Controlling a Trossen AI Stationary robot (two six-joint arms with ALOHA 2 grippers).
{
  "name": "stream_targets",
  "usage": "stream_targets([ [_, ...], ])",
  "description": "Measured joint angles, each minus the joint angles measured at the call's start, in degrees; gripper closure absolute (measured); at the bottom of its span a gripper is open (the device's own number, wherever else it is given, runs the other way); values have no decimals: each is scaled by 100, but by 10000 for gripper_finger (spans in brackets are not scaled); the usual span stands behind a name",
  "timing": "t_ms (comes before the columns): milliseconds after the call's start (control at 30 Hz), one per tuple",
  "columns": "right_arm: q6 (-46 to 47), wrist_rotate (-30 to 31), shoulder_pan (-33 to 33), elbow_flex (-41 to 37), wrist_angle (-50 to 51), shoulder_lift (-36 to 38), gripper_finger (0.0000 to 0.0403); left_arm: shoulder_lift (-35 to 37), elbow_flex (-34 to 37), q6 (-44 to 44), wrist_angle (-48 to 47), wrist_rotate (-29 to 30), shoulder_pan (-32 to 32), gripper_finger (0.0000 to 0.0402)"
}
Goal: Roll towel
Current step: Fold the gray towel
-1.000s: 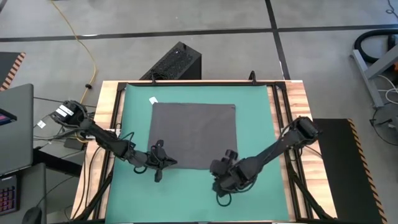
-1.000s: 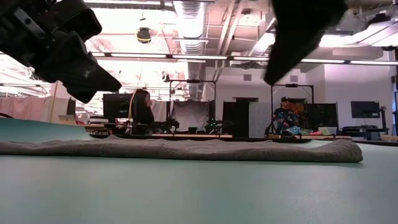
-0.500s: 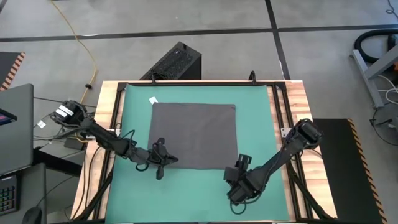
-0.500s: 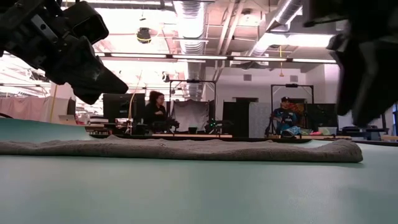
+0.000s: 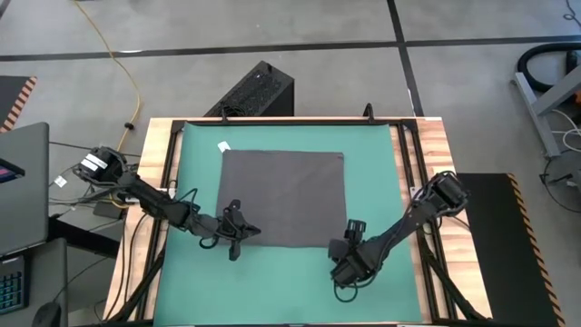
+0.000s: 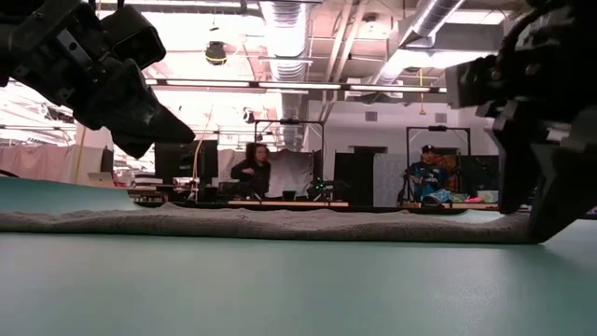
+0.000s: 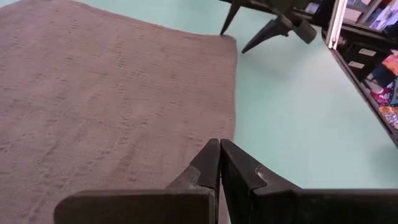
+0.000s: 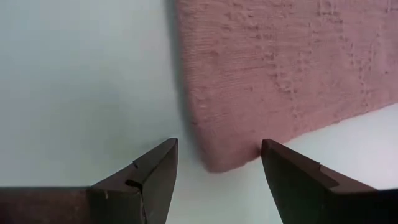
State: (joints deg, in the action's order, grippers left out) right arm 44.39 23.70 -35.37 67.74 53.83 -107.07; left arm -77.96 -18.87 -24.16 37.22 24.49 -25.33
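Note:
The dark grey towel [image 5: 281, 195] lies spread flat on the green mat [image 5: 195, 173], with its small white tag [image 5: 223, 146] at the far left corner. My left gripper [image 5: 243, 229] is shut and hovers by the towel's near edge [image 7: 231, 112], close to the near left corner. In the low view its tip [image 6: 182, 133] shows above the cloth. My right gripper [image 8: 217, 149] is open and points steeply down. Its two fingers stand on either side of the towel's near right corner [image 8: 225, 163], low over the mat [image 6: 280, 280].
The mat covers a wooden table top [image 5: 436, 154] with black rails along its sides. A black box [image 5: 259, 91] stands on the floor beyond the far edge, and a laptop [image 5: 18, 182] sits off to the left. People [image 6: 254, 173] sit in the room behind.
My right gripper has gone from over the towel's near edge toward the table's right edge and come down to the towel's near right corner, tipping more steeply down. The towel has stayed flat.

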Motion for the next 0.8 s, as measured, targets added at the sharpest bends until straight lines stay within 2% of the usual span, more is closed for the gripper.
stream_targets([
  [200, -429, -234, 129, -192, -474, 20, 150, -1, 0, 0, -75, 23, 1, 401],
  [333, -413, -403, 233, -285, -567, 37, 168, -1, -1, 0, -94, 77, 1, 401],
  [633, -392, -911, 614, -316, -670, 28, 254, 1, -2, -33, -263, 45, -1, 401],
  [800, -388, -1112, 738, -318, -679, 22, 328, -1, -2, -42, -402, 28, -1, 401],
])
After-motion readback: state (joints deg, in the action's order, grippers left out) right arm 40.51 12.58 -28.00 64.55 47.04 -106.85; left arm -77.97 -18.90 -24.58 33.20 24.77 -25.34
